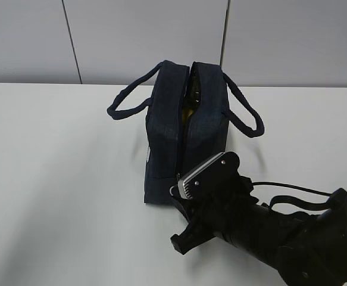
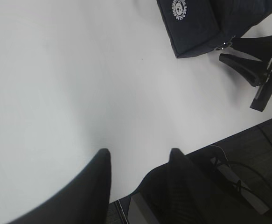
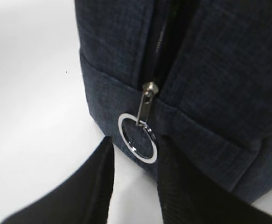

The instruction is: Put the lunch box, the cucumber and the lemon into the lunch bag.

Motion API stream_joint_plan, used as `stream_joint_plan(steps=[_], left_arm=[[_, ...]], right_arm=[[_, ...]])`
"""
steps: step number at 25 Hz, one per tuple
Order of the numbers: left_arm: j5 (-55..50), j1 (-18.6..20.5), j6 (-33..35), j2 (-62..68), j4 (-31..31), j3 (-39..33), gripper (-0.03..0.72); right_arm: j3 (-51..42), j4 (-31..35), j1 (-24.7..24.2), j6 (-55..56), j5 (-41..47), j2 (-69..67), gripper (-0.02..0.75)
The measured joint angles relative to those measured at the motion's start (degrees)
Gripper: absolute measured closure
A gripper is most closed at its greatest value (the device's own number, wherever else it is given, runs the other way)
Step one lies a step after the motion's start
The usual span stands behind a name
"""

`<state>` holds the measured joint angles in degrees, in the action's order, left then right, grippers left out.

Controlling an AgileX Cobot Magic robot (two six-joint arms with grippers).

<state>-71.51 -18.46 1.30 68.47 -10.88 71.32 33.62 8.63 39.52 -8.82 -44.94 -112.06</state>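
Observation:
The dark navy lunch bag [image 1: 185,131] stands on the white table with its top zipper open. Something dark olive-green shows inside the opening [image 1: 191,98]; I cannot tell which item it is. The lunch box, cucumber and lemon do not show otherwise. My right gripper [image 3: 136,144] is partly closed at the bag's near end, its fingers just below the metal ring pull [image 3: 136,136], which hangs at the bottom of the zipper. The bag's corner with the white logo [image 2: 180,9] shows in the left wrist view. My left gripper [image 2: 138,154] is open and empty over the table's near edge.
The bag's two looped handles [image 1: 128,104] stick out to either side above the table. The right arm [image 1: 268,232] fills the lower right of the exterior view. A grey panelled wall stands behind the table.

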Motion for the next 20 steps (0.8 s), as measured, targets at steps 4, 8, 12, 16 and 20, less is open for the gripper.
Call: stream_joint_plan(steps=[4,8,12,16,20], left_arm=[[0.00,0.00,0.00,0.00,0.00,0.00,0.413],[0.00,0.00,0.00,0.00,0.00,0.00,0.413],[0.00,0.00,0.00,0.00,0.00,0.00,0.413],[0.00,0.00,0.00,0.00,0.00,0.00,0.413],[0.00,0.00,0.00,0.00,0.00,0.00,0.413]], right_arm=[[0.00,0.00,0.00,-0.83,0.09,0.00,0.495],[0.00,-0.38,0.00,-0.93,0.09,-0.10,0.495],[1.09,-1.28,0.00,-0.93,0.09,-0.13,0.495],[1.82,-1.51,0.00,-0.93,0.52,-0.13,0.495],[2.05,-1.51,0.00,-0.93,1.41,-0.27,0.495]])
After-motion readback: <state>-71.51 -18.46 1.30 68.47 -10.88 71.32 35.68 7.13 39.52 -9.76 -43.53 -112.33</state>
